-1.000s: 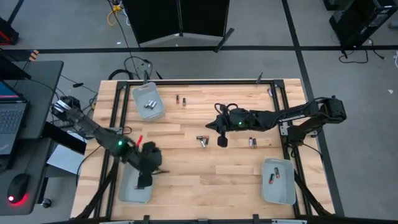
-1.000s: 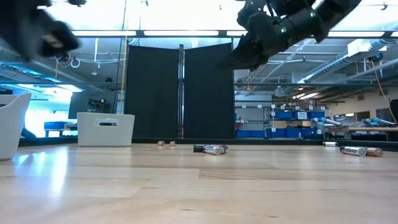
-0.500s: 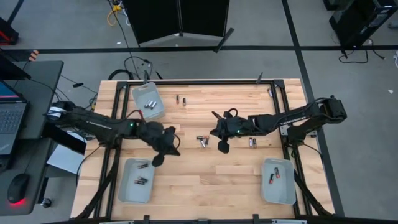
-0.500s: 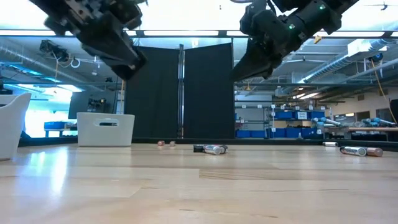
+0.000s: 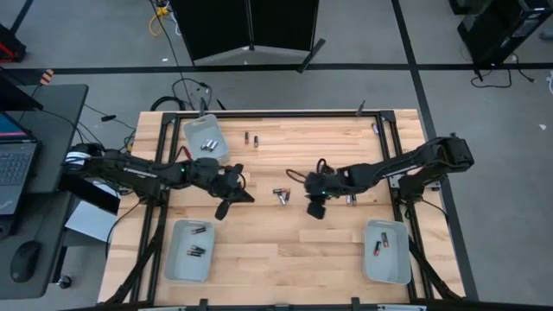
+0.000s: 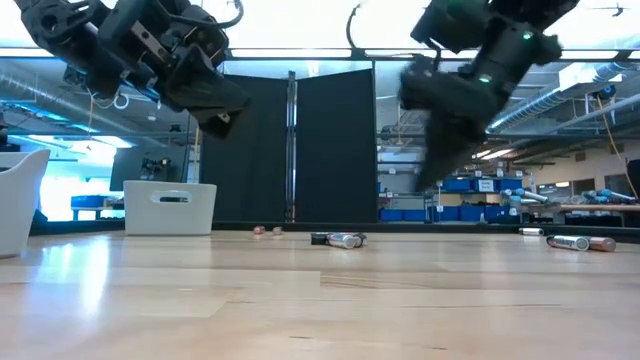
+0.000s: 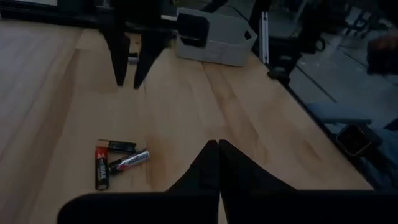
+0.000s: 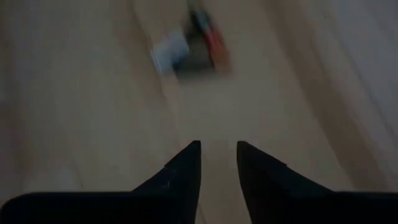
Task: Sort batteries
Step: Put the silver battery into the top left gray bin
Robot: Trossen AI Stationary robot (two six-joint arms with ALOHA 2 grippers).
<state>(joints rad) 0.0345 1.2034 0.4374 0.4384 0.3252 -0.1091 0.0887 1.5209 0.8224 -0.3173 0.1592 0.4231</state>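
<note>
The right gripper (image 8: 217, 155) has swung down toward the counter (image 5: 285, 242), jaws now parted and empty, a battery cluster (image 8: 189, 43) just ahead: pickup looks near. The left gripper (image 7: 217, 146), jaws closed and empty, has come back from its tray (image 5: 177, 263).

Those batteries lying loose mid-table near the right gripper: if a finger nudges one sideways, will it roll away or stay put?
Likely to roll: the batteries are small smooth cylinders lying on their sides on the bare wooden table. The ones touching each other may briefly block one another. The right gripper, fingers slightly parted, probably should straddle a cell rather than push it.
</note>
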